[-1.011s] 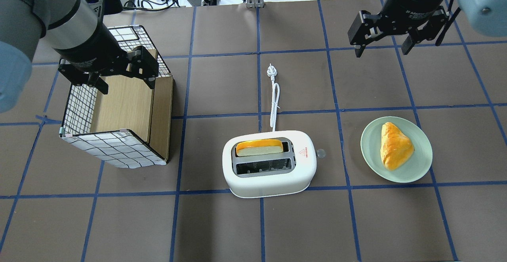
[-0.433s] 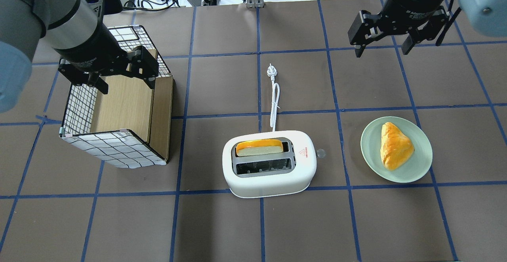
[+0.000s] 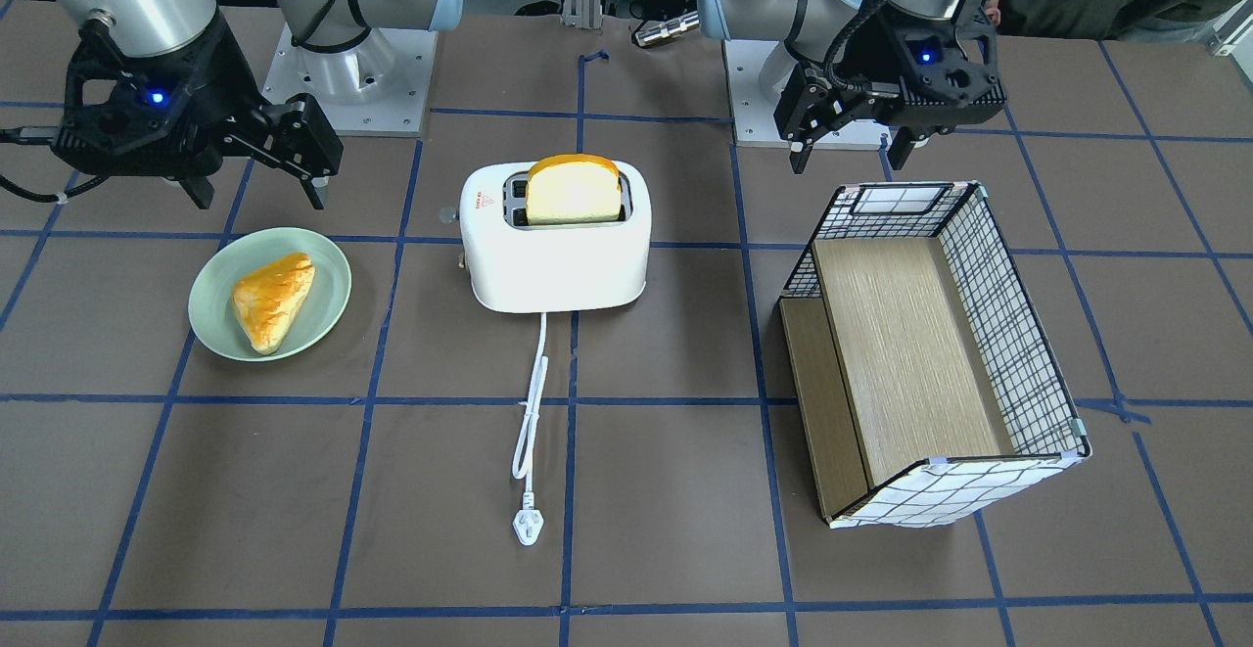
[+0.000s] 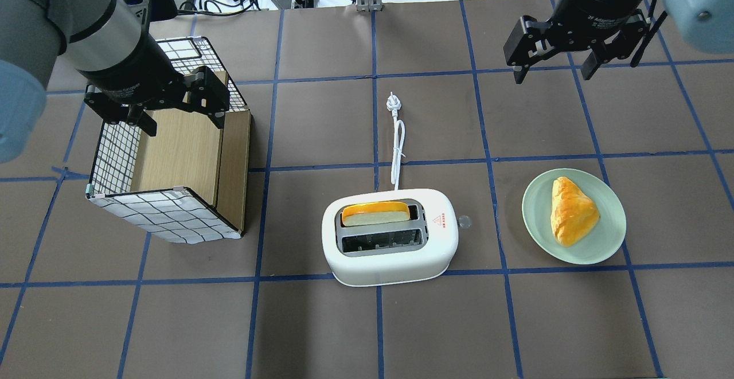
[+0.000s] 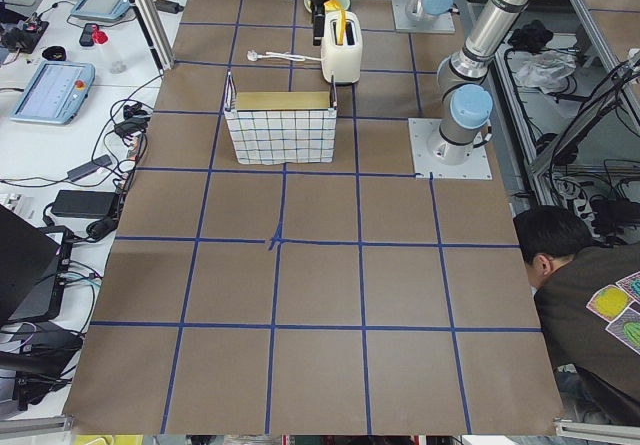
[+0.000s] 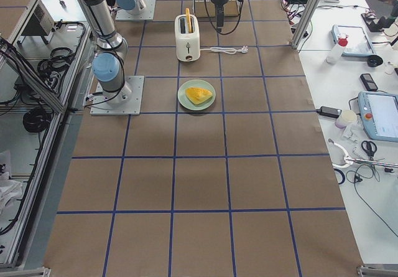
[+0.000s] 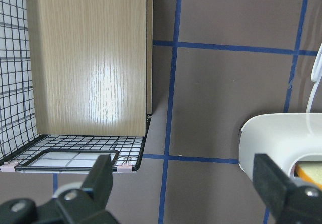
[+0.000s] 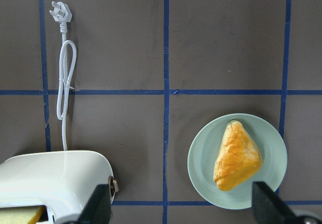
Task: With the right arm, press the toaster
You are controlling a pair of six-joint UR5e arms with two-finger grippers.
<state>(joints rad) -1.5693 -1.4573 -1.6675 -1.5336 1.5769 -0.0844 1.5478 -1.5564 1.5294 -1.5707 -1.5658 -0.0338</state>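
The white two-slot toaster (image 4: 395, 264) stands mid-table with a bread slice (image 4: 375, 213) upright in its far slot. Its side lever (image 4: 464, 222) points toward the plate, and its cord (image 4: 398, 149) and plug lie on the table. The toaster also shows in the front view (image 3: 555, 255) and the right wrist view (image 8: 55, 178). My right gripper (image 4: 553, 75) is open and empty, high above the table, far beyond the toaster and to its right; it also shows in the front view (image 3: 259, 199). My left gripper (image 4: 183, 125) is open and empty over the grid-patterned box.
A green plate (image 4: 533, 213) with a golden pastry (image 4: 570, 210) sits right of the toaster, under the right gripper's near side. The black-and-white grid box (image 4: 172, 213) with a wooden inside lies on its side at the left. A person (image 5: 585, 285) sits by the table's end.
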